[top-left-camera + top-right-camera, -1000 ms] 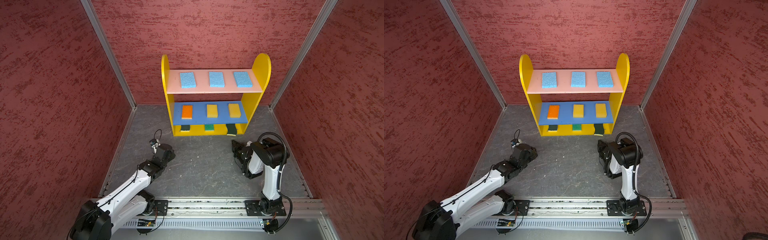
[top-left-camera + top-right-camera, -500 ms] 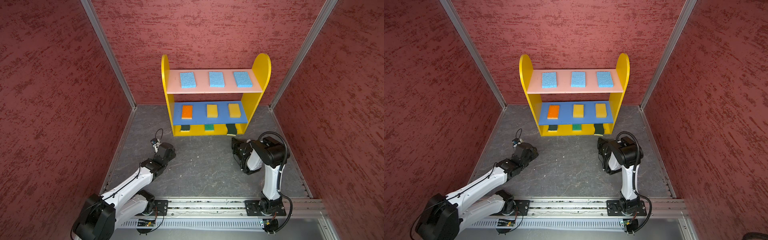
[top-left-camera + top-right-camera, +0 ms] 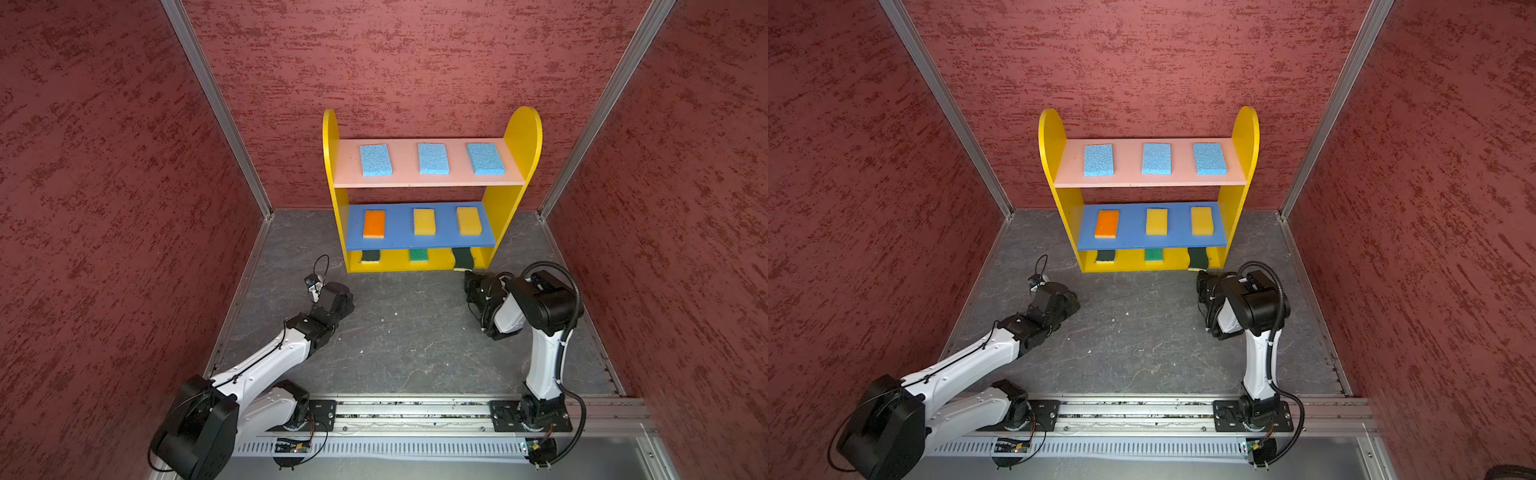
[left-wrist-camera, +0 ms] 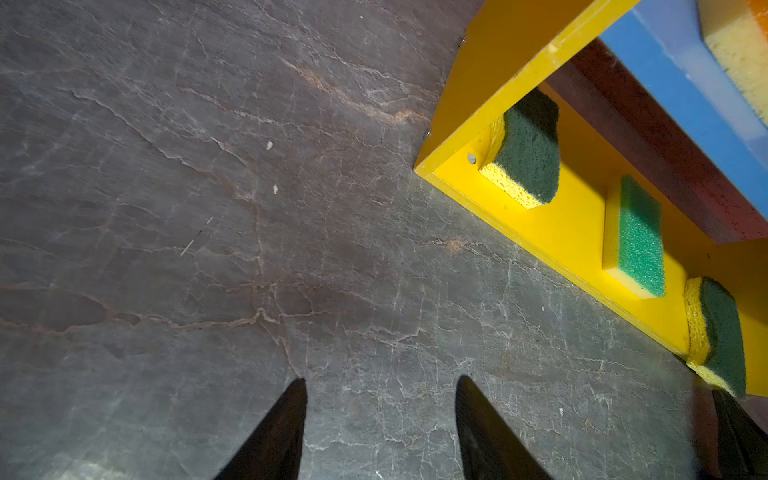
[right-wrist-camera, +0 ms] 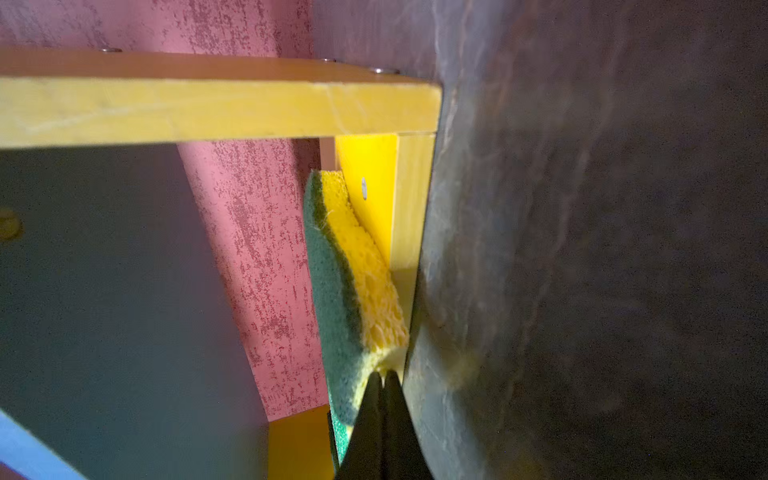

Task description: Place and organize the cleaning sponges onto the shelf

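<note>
Dark green sponge [image 5: 336,291] touches the clenched right end effector [image 5: 383,376]; left end effector [image 4: 380,380] gapes empty.

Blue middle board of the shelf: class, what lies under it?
Under the blue board, on the yellow bottom board: left dark green sponge, middle bright green sponge, right dark green sponge. In both top views the board covers their rear parts.

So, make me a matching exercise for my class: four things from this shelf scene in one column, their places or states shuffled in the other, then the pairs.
Things
1. blue sponges
2. orange sponge
3. bright green sponge
4. right gripper

Place or state
A. shut
B. on the bottom board
C. on the pink board
D. on the blue board

Pairs: 1-C, 2-D, 3-B, 4-A
</note>
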You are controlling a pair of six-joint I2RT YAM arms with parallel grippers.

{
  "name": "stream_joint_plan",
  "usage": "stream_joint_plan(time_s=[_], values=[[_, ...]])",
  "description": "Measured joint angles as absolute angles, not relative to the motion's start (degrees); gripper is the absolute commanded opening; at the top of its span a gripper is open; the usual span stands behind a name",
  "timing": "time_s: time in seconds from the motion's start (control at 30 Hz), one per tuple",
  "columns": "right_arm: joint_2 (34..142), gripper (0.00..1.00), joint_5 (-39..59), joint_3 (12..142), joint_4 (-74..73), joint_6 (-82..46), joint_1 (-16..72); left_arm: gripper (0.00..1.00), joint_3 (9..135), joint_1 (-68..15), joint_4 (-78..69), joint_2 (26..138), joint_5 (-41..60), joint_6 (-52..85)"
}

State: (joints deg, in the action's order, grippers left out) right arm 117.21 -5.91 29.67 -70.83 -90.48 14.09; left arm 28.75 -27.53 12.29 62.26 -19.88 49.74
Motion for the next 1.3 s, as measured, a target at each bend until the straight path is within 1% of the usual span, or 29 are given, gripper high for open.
stream_joint_plan(time_s=[0.3, 1.3], values=[[117.2, 0.0, -4.3, 31.8, -67.8, -90.0, 13.9, 0.58, 29.0, -27.5, 11.5, 64.3, -19.6, 49.7], [120.3, 0.0, -2.3, 35.9, -68.9, -89.5, 12.4, 0.57, 29.8, -27.5, 8.9, 69.7, -18.0, 50.6]])
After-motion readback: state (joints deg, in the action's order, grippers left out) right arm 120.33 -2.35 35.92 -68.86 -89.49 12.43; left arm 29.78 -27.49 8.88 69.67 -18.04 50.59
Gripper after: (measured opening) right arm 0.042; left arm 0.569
